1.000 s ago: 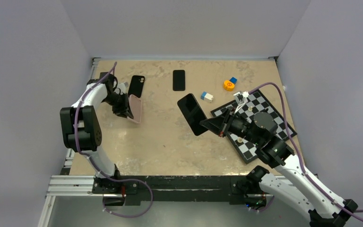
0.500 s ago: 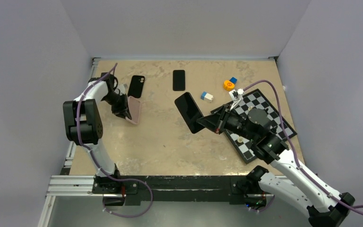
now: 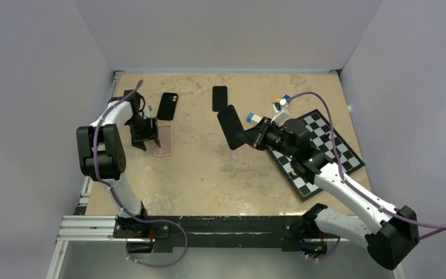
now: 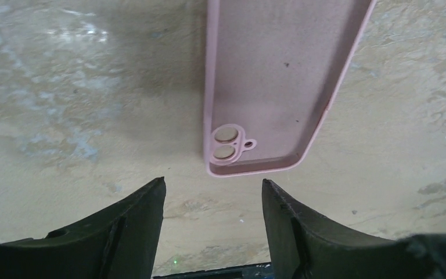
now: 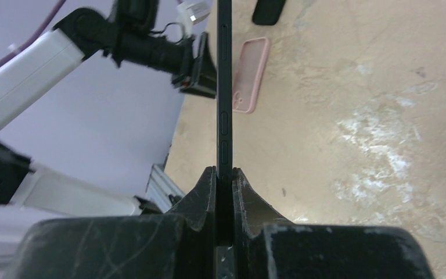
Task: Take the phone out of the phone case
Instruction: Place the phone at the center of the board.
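The empty pink phone case (image 3: 163, 141) lies flat on the table, inside up, its camera cut-outs toward my left gripper (image 3: 151, 135). In the left wrist view the case (image 4: 279, 87) sits just beyond the open left gripper (image 4: 213, 189), untouched, with bare table between the fingers. My right gripper (image 3: 254, 138) is shut on the lower end of the black phone (image 3: 230, 127), holding it tilted above the table's middle. The right wrist view shows the phone (image 5: 224, 87) edge-on, clamped in the right gripper (image 5: 225, 172), with the pink case (image 5: 250, 75) far beyond it.
A black case (image 3: 166, 106) lies behind the pink one and another black phone (image 3: 219, 98) sits farther back. A checkerboard (image 3: 325, 151) lies at the right under my right arm, with a blue-and-white block (image 3: 254, 118) near it. Walls enclose the table.
My left gripper opened and let go of the pink case, which dropped from tilted to flat on the table. My right arm carried the phone farther back and slightly left.
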`<state>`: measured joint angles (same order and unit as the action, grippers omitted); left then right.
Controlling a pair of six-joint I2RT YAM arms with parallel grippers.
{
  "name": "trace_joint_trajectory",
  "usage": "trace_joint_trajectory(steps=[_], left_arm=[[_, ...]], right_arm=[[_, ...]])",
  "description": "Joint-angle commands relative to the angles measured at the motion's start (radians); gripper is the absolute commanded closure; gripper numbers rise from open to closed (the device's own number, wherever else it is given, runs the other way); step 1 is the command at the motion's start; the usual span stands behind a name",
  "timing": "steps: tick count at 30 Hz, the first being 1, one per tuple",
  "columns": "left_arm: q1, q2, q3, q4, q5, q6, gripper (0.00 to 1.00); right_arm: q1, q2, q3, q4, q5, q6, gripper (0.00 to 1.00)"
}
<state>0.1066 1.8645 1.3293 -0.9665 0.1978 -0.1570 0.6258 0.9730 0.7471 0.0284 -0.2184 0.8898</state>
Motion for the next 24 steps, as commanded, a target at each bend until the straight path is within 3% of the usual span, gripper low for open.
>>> trace_joint_trajectory(steps=[1, 6, 12, 16, 24], left_arm=[[-0.002, -0.127, -0.001, 0.018, -0.169, -0.039, 0.34], [-0.061, -0.323, -0.048, 0.061, -0.212, -0.058, 0.3], [-0.243, -0.566, -0.149, 0.189, -0.17, -0.065, 0.26], [-0.276, -0.69, -0.222, 0.287, -0.104, -0.068, 0.25], [-0.278, -0.795, -0.265, 0.358, 0.002, -0.094, 0.25]], right_arm=[[-0.028, 0.048, 0.087, 0.128, 0.116, 0.014, 1.0], [-0.056, 0.108, 0.096, 0.115, 0.214, -0.023, 1.0], [-0.119, 0.309, 0.161, 0.146, 0.212, -0.033, 1.0], [-0.162, 0.501, 0.284, 0.163, 0.203, -0.052, 1.0], [-0.231, 0.913, 0.638, 0.135, 0.159, -0.04, 1.0]])
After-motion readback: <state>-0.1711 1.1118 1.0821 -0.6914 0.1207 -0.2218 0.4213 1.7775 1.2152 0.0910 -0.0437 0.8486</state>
